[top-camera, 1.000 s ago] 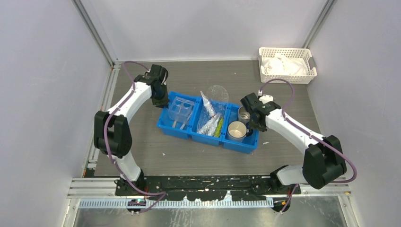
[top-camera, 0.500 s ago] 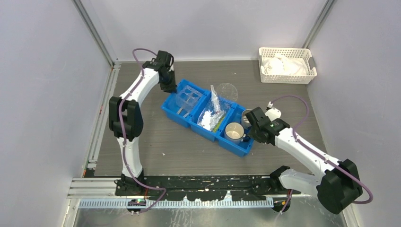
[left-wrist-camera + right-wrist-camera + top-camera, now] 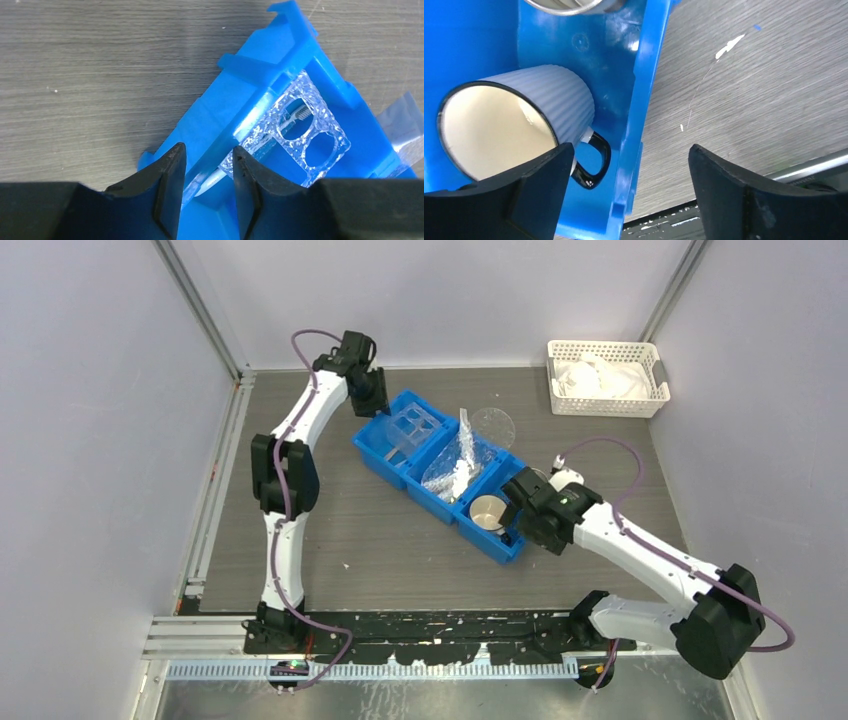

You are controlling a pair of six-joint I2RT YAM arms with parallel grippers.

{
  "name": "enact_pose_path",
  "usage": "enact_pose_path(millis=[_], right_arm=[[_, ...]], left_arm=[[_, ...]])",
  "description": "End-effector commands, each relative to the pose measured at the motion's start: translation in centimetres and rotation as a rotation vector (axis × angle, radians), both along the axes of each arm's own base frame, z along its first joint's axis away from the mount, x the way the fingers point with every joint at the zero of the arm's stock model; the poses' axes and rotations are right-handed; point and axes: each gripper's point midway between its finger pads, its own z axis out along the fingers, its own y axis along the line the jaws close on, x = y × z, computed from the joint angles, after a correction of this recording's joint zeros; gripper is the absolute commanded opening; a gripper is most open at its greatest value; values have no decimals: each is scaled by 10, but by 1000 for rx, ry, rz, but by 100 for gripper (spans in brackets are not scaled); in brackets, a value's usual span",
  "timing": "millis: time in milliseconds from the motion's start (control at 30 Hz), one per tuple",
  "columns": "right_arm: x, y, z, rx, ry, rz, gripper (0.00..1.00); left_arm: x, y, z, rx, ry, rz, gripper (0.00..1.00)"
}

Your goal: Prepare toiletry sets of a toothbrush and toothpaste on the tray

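Hardly begun, I judge: the tray (image 3: 410,427) lies inside the bin (image 3: 420,502) toward the counter's (image 3: 330,530) far edge, with the packets (image 3: 455,465) heaped in the bin's middle compartment. Right fingers (image 3: 539,185) gape, empty. Left fingers (image 3: 167,190) straddle the bin's wall, but I cannot tell if they grip it.

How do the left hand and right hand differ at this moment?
The left hand has its fingers narrowly parted; the right hand is spread wide. The left hand straddles the blue bin's wall by the clear tray; the right hand straddles the opposite end wall, beside the ribbed mug. The left hand is far across the table; the right hand sits nearer the front edge. Both flank a wall of that bin.
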Motion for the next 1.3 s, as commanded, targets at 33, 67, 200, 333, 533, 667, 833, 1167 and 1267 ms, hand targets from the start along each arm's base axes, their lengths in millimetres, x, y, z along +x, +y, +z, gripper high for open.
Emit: enact_pose_path(millis=[33,67,200,333,533,667,833,1167,1267], right_arm=[[20,0,72,-17,-146,92,99],[23,0,83,-30,-166,122,99],[36,5,108,-94,-192,246,88],[44,13,94,-176,-115,378,39],[42,22,50,-220,14,488,18],[40,23,33,-220,37,501,11],[31,18,25,-211,52,501,6],[3,19,-1,-142,105,516,1],[-4,28,-4,-114,105,533,1]], left_arm=[[0,18,30,24,-37,95,42],[-1,21,37,31,-49,100,43],[-13,31,58,55,-66,110,43],[-32,44,71,98,-56,133,39],[-78,39,70,20,-6,119,1],[-90,32,51,-18,40,109,1],[-92,12,44,-29,37,82,1],[-89,5,-6,52,137,92,1],[-84,9,-18,89,154,97,1]])
